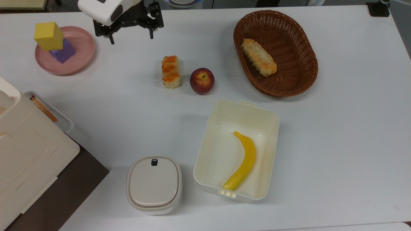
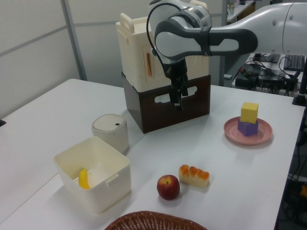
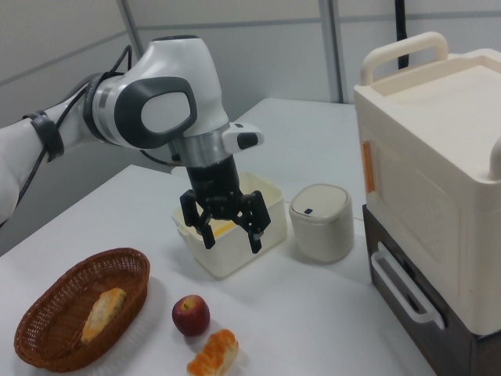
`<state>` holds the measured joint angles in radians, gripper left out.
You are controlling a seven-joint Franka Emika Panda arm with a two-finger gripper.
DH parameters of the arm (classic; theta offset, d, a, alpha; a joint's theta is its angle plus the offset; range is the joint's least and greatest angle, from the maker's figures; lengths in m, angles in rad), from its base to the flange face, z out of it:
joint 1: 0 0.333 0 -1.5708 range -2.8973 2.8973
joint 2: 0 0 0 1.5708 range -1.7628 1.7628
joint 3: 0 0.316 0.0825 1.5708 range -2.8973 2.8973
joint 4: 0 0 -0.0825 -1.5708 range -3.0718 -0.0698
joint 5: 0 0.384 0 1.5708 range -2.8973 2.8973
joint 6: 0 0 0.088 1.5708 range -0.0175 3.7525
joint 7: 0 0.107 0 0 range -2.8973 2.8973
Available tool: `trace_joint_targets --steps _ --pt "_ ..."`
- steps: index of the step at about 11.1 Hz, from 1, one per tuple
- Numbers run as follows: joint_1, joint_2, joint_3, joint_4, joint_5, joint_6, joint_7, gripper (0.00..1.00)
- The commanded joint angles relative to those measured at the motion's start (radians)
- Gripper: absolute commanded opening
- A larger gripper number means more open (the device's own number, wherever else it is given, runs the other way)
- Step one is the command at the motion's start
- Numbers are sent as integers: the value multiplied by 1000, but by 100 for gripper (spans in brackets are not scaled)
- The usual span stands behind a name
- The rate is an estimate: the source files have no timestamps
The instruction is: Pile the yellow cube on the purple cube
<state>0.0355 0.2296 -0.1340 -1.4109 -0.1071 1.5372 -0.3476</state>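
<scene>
While the lidded white canister (image 1: 154, 184) and the open cream box (image 1: 208, 141) with its banana (image 1: 242, 162) sit lowest in the top view, the apple (image 1: 202, 80) and glazed pastry (image 1: 170, 71) lie mid-frame, with the wicker basket (image 1: 308, 61) to the upper right. Farther up, near the top edge, the gripper (image 1: 131, 32) hangs above bare table with its fingers spread wide, grasping nothing. At the upper left, well apart from it, the yellow cube (image 1: 48, 36) rests on the purple cube (image 1: 64, 53) on the pink plate (image 1: 82, 48), slightly off-centre. To my eye the stacking is done; nothing seems left but for the arm to clear off.
</scene>
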Motion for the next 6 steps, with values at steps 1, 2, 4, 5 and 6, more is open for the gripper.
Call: trace_joint_targets --steps 1,2,4,5,6 --pt "7 -4 -9 -11 14 81 94 100" --pt "7 -3 -9 -11 30 116 152 100" --pt "7 -3 -9 -19 43 132 179 100" --pt "7 -3 -9 -20 44 132 177 100" --pt "9 -3 -9 -22 47 129 171 100"
